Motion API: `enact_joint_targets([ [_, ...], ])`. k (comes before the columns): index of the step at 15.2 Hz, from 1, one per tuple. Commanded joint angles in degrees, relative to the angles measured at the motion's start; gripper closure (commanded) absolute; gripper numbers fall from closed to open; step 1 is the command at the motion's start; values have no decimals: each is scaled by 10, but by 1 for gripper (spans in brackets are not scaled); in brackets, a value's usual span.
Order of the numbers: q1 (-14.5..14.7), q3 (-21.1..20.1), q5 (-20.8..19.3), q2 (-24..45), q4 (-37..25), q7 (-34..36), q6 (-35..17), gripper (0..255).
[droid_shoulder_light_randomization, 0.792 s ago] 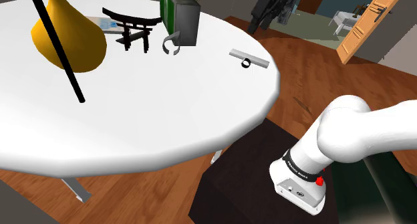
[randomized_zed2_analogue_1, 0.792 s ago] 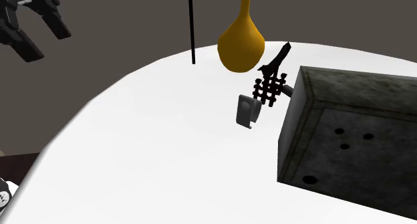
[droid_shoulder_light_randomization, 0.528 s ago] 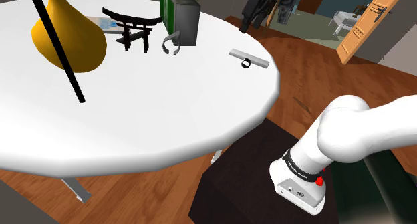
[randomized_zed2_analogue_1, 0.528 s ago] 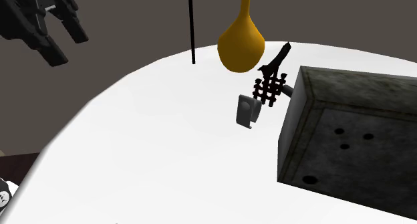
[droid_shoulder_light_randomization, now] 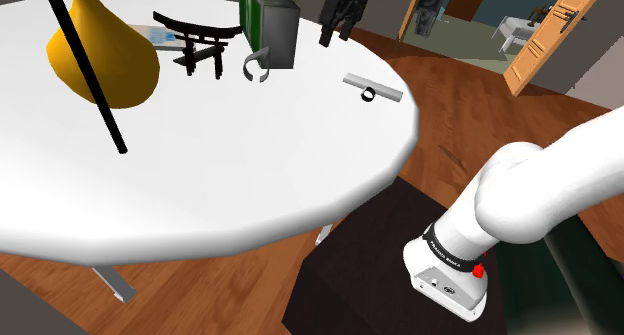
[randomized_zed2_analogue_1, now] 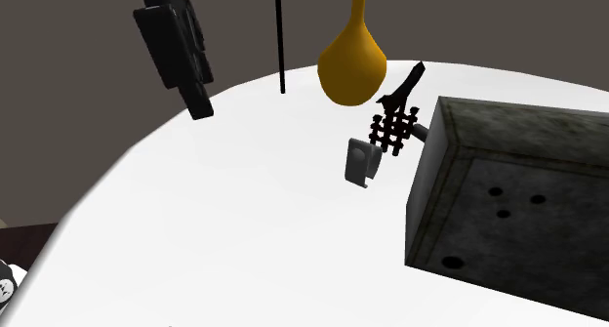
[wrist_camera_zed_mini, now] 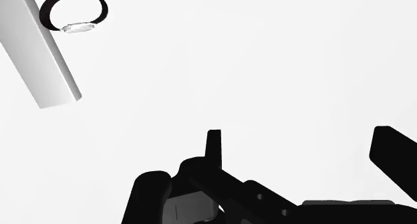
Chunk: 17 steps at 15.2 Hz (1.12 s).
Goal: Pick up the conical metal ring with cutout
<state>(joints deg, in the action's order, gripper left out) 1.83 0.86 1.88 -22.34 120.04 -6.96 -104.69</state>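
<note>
The grey conical ring with a cutout point(droid_shoulder_light_randomization: 258, 68) lies on the round white table point(droid_shoulder_light_randomization: 230, 173), near a dark box point(droid_shoulder_light_randomization: 271, 23). It also shows as a grey ring point(randomized_zed2_analogue_1: 362, 163) beside that box point(randomized_zed2_analogue_1: 507, 198). My black gripper point(droid_shoulder_light_randomization: 329, 35) hangs in the air over the table's far edge, to the shoulder view's right of the ring and well apart from it. From the other side the gripper point(randomized_zed2_analogue_1: 199, 102) points down at bare tabletop. In the wrist view the gripper point(wrist_camera_zed_mini: 304, 149) is open, its fingers point(wrist_camera_zed_mini: 214, 146) wide apart with nothing between them.
A grey bar point(droid_shoulder_light_randomization: 375, 86) with a small dark ring point(droid_shoulder_light_randomization: 368, 95) lies near the table's edge; both the bar point(wrist_camera_zed_mini: 37, 55) and dark ring point(wrist_camera_zed_mini: 73, 12) show ahead of the gripper. An orange gourd vase point(droid_shoulder_light_randomization: 100, 58), a black pole point(droid_shoulder_light_randomization: 90, 73) and a dark torii model point(droid_shoulder_light_randomization: 200, 43) stand nearby.
The gripper has swung from beyond the table's far edge to above the table, moving to the shoulder view's left and lower. The ring and other objects have not moved.
</note>
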Motion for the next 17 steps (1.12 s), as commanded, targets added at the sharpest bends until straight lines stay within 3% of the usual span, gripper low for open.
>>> enact_joint_targets([
  [1,2,0,-1,51,-37,-7,-6,0],
  [9,5,1,-5,253,-213,-38,4,0],
  [15,7,-3,-9,417,-394,-57,47,0],
  [17,8,-3,-10,431,-403,-59,44,0],
])
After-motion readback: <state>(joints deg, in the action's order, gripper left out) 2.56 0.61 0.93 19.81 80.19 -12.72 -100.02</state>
